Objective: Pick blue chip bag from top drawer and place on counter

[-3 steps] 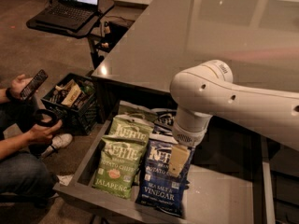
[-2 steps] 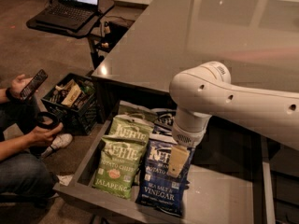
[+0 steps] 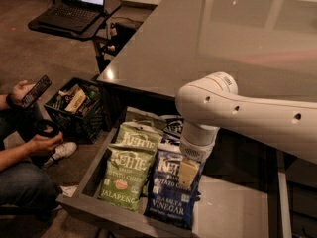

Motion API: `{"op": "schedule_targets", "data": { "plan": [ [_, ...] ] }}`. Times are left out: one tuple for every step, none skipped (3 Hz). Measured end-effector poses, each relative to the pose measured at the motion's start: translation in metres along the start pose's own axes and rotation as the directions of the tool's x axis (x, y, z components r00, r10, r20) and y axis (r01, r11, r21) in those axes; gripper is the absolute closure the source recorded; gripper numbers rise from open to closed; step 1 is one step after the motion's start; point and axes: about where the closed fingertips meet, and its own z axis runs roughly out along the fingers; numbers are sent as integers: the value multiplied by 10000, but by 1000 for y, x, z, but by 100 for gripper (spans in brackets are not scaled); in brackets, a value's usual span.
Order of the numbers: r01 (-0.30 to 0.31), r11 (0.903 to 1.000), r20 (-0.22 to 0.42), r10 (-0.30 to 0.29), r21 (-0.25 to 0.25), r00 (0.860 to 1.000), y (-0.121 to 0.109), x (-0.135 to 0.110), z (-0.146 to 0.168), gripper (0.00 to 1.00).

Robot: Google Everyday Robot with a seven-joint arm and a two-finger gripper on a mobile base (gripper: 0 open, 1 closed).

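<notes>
A blue Kettle chip bag (image 3: 171, 195), sea salt and vinegar, lies flat in the open top drawer (image 3: 233, 207), next to a green jalapeño bag (image 3: 128, 170) on its left. More bags lie behind them, partly hidden by my arm. My gripper (image 3: 188, 175) hangs down from the white arm (image 3: 237, 113) directly over the upper part of the blue bag, close to it or touching it. The grey counter (image 3: 223, 38) stretches behind and above the drawer.
A person (image 3: 22, 148) sits on the floor at the left holding a phone. A black crate (image 3: 74, 110) of snacks stands next to the drawer. A laptop (image 3: 74, 6) rests on a small table at the top left. The drawer's right part shows bare bottom.
</notes>
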Motion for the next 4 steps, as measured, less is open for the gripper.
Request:
{"op": "schedule_targets", "data": {
  "plan": [
    [4,10000,-4,-4,4,10000,0,0,0,54],
    [4,10000,-4,-4,4,10000,0,0,0,77],
    [4,10000,-4,-4,4,10000,0,0,0,99],
    [161,9998,473,-157,-68,9988,8,5,-24,100]
  ]
}}
